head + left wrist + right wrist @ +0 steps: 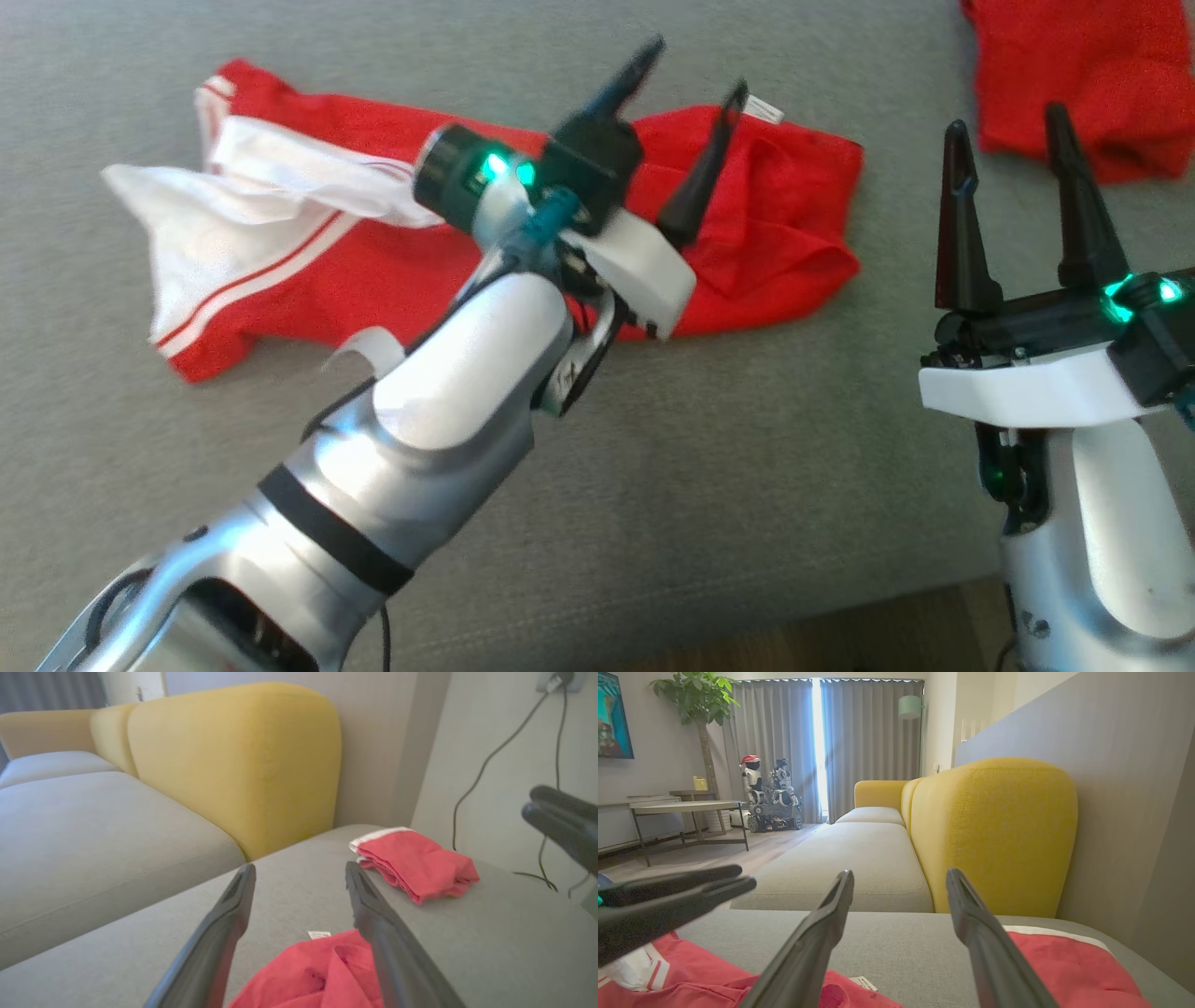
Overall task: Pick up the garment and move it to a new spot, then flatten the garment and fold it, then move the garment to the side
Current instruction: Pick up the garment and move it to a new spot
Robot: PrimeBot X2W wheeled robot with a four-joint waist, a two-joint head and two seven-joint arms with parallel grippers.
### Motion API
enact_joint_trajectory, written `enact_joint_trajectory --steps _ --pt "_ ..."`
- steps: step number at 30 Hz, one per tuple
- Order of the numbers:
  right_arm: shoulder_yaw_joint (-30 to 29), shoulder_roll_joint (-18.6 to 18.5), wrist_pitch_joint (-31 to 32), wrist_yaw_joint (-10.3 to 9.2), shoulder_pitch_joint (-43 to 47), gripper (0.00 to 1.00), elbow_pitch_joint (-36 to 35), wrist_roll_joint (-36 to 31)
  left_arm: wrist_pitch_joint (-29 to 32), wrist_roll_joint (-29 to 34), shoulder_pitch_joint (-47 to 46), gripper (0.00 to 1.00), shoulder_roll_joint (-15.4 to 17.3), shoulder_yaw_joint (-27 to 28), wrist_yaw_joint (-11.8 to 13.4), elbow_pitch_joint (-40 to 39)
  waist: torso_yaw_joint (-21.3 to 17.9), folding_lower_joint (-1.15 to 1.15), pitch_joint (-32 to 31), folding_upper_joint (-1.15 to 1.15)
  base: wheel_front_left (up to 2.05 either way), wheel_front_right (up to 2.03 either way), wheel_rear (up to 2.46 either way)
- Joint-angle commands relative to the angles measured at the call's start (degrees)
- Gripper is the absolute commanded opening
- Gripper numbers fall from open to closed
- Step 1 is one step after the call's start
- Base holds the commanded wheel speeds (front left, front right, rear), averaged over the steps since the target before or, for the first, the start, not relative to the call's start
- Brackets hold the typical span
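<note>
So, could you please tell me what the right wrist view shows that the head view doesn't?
The right wrist view adds the room: yellow backrest, grey curtains, potted plant, another robot. The head view adds the silver left forearm and its green lights. Both share the red garment, the second red garment, the grey cushion, and the left gripper and right gripper, both open.

You have a folded red cloth with a white band (416,863) lying at the far right corner of the grey fabric sofa seat (653,448). Past the seat's far edge rises a mustard-yellow padded backrest (994,830). Dark cables (486,760) hang down the pale wall.
</note>
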Motion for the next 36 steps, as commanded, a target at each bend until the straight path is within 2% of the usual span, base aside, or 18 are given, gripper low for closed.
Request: enact_joint_trajectory --steps 1,6,13,22,29,36 --pt "0.8 0.4 -0.5 -0.04 0.3 1.00 -1.7 -0.5 -0.5 0.7 -2.7 1.00 0.4 3.6 0.9 -2.8 2.5 0.00 -1.6 0.00 0.00 0.00 0.00" --pt "0.1 -0.4 -0.5 -0.04 1.5 1.00 -1.3 -1.3 -0.5 3.6 0.4 1.00 1.1 11.2 1.7 -6.4 6.7 0.00 -4.2 0.00 0.00 0.00 0.00" --pt "-0.6 -1.3 -0.5 -0.04 3.2 1.00 -0.9 -1.7 -0.5 6.7 8.0 1.00 3.9 20.0 1.3 -12.4 10.7 0.00 -7.0 0.00 0.00 0.00 0.00" --pt "-0.7 -2.4 -0.5 -0.04 5.8 1.00 -0.6 -1.7 -0.5 10.7 21.8 1.00 6.4 27.1 -0.2 -19.0 14.3 0.00 -8.8 0.00 0.00 0.00 0.00" --pt "-0.4 -2.3 -0.3 -0.04 8.2 1.00 0.3 -1.3 -0.5 12.5 34.3 1.00 4.5 32.5 -2.1 -21.7 14.8 0.00 -10.4 0.00 0.00 0.00 0.00" --pt "-0.2 -2.0 -0.2 -0.04 8.8 1.00 1.0 -1.0 -0.5 14.4 38.6 1.00 1.8 36.8 -3.6 -22.6 14.2 0.00 -11.0 0.00 0.00 0.00 0.00"
